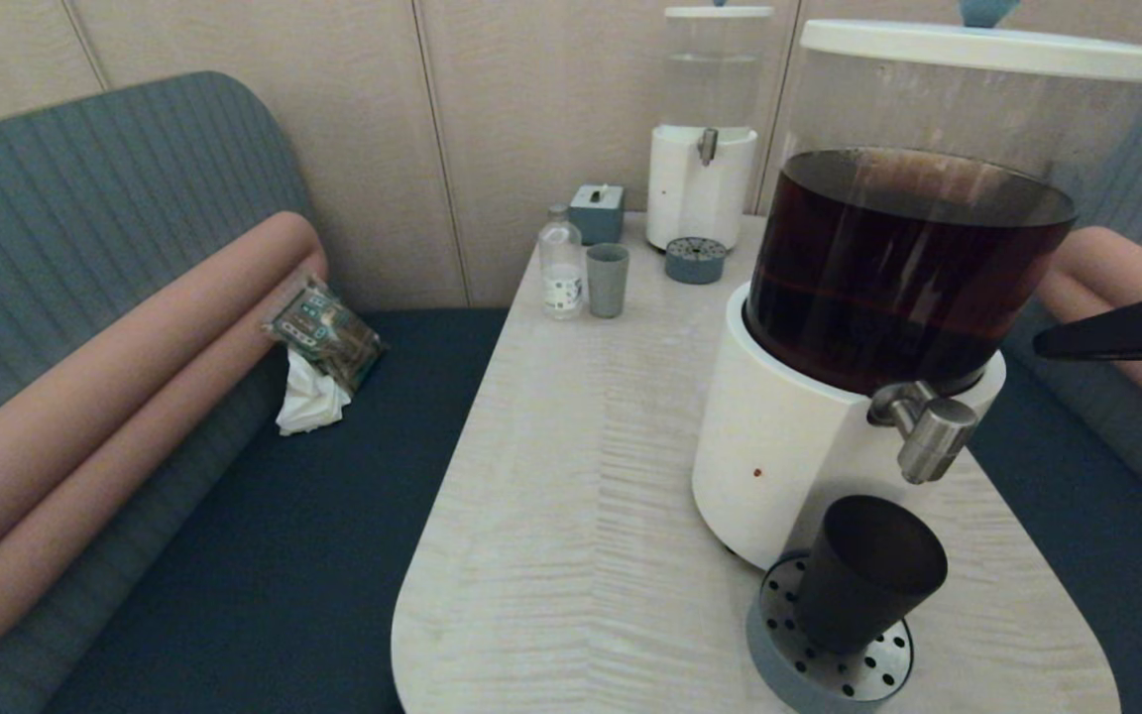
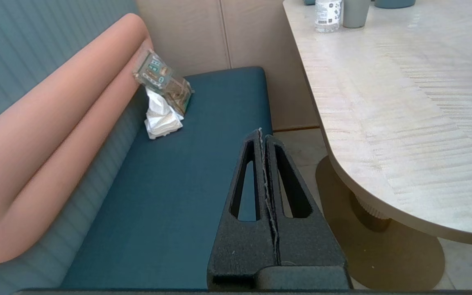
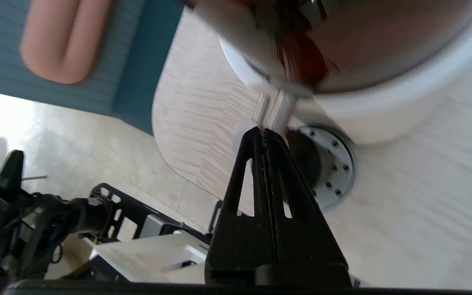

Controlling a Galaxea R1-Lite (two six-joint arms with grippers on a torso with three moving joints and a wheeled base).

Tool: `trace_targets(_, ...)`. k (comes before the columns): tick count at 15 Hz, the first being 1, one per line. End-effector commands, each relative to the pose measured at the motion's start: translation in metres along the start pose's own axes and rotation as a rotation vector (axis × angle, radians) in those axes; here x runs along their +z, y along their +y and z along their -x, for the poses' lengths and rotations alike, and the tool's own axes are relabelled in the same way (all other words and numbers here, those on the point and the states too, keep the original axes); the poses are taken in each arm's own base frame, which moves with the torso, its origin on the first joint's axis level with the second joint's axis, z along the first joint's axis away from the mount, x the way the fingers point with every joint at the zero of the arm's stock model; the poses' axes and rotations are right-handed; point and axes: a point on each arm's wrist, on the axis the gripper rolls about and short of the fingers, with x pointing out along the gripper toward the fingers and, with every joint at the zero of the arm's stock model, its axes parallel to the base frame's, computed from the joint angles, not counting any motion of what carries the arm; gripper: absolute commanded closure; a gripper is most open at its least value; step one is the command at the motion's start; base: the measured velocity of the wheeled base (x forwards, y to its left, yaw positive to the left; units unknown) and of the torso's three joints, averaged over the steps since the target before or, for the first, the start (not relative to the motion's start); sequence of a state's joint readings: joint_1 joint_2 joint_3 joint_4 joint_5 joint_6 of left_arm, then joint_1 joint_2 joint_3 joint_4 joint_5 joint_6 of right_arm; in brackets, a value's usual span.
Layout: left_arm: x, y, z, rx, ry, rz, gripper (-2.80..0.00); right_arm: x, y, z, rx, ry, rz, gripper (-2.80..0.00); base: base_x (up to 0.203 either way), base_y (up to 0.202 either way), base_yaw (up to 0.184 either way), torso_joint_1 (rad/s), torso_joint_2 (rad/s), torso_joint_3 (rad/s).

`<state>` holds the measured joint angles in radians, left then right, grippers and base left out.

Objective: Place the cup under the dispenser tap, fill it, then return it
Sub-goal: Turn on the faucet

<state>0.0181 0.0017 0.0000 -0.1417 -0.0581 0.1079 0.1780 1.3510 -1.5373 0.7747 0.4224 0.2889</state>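
Observation:
The black cup (image 1: pixel 863 575) stands upright on the round perforated drip tray (image 1: pixel 829 674), directly below the steel dispenser tap (image 1: pixel 933 436) of the large dispenser of dark brown liquid (image 1: pixel 903 268). My right gripper (image 1: pixel 1039 346) hangs shut and empty to the right of the dispenser, above tap height. In the right wrist view its tip (image 3: pixel 262 130) sits just before the tap (image 3: pixel 275 108), with the cup (image 3: pixel 305 159) and tray (image 3: pixel 338 164) behind. My left gripper (image 2: pixel 263 133) is shut, parked over the blue bench seat beside the table.
At the table's far end stand a clear-liquid dispenser (image 1: pixel 702 188), its small drip tray (image 1: pixel 695 260), a grey-blue cup (image 1: pixel 607 281), a bottle (image 1: pixel 561 263) and a tissue box (image 1: pixel 597 213). A packet and tissue (image 1: pixel 323 337) lie on the bench.

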Motion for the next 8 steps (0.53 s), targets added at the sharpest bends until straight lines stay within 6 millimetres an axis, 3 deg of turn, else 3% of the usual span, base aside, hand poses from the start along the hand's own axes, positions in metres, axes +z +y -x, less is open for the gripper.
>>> trace_targets(1, -0.011, -0.001, -0.002, -0.004, 0.040, 0.001, 0.00, 0.007, -0.007, -0.014, 0.016, 0.025, -0.017, 0.00, 0.000, 0.000, 0.000, 0.000, 0.00, 0.000)
trace_targets(8, -0.011, -0.001, -0.002, -0.004, 0.040, 0.001, 0.00, 0.006, -0.024, -0.033, 0.004, 0.035, -0.014, 0.00, 0.000, 0.000, 0.000, 0.000, 0.00, 0.000)
